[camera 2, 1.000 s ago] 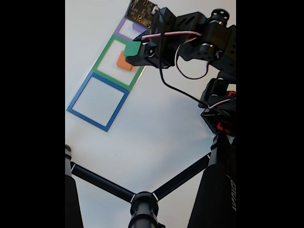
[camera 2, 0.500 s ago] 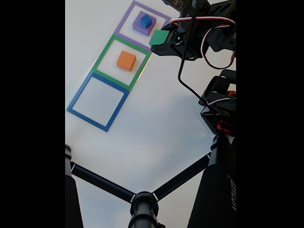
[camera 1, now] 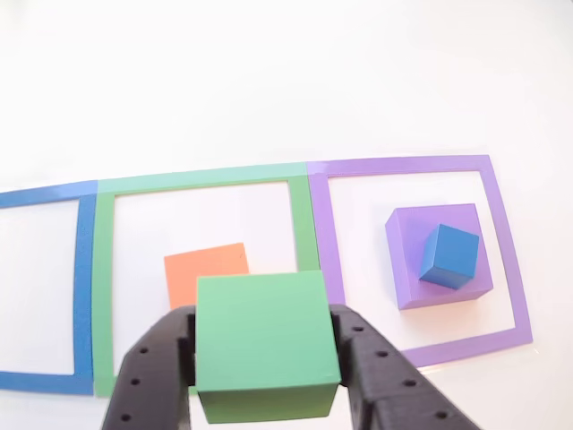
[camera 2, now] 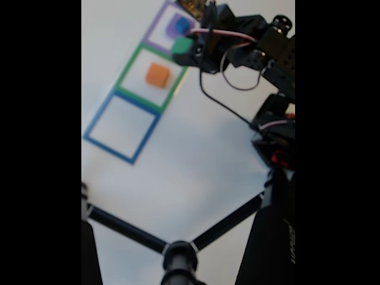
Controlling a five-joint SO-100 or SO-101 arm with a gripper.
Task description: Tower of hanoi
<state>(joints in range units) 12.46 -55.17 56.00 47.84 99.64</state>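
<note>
My gripper (camera 1: 266, 354) is shut on the green block (camera 1: 265, 345), held in the air between its two black fingers (camera 1: 152, 376). In the fixed view the gripper (camera 2: 185, 48) hangs with the green block (camera 2: 181, 45) over the border between the green and purple tape squares. The orange block (camera 1: 206, 267) lies flat inside the green tape square (camera 1: 106, 287), partly hidden behind the green block. The flat purple block (camera 1: 407, 240) sits in the purple tape square (camera 1: 501, 260) with the blue cube (camera 1: 448, 256) on top of it. The fixed view is blurred.
A blue tape square (camera 2: 122, 126) with nothing inside lies beside the green one on the white table (camera 2: 196, 148). Black tripod legs (camera 2: 127, 228) cross the bottom of the fixed view. The arm's body and cables (camera 2: 273, 119) stand at the right.
The arm has swung with the green block: from over the green square out to the right edge of the squares, then back toward the border of the green and purple squares.
</note>
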